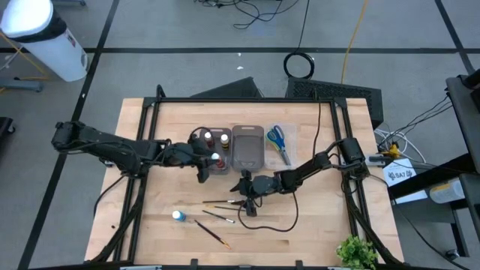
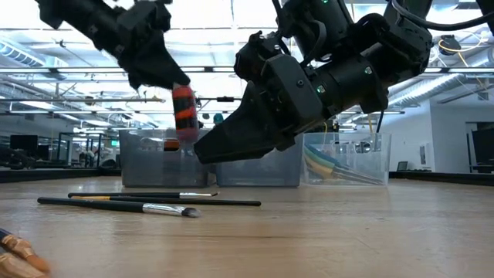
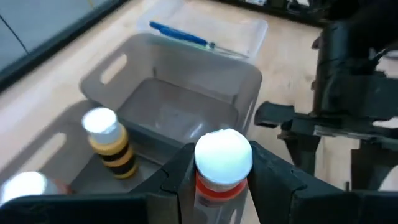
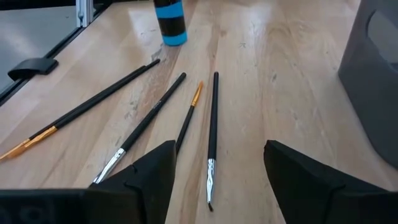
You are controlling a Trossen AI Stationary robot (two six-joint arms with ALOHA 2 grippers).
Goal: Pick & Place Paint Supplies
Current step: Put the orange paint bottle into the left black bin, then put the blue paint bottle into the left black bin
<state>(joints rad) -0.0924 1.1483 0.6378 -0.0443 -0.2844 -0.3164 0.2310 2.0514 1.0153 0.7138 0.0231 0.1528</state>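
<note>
Orange bottle (image 3: 222,163) clamped in left hand (image 3: 217,180) — brushes (image 4: 212,134) beneath right hand (image 4: 217,180)

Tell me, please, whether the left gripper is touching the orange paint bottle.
Touching. The left wrist view shows the left gripper with a finger pressed against each side of the orange paint bottle, no gap showing.

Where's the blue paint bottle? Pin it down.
In the high view the blue paint bottle stands on the table's front left, just left of the loose brushes, apart from both grippers.
</note>
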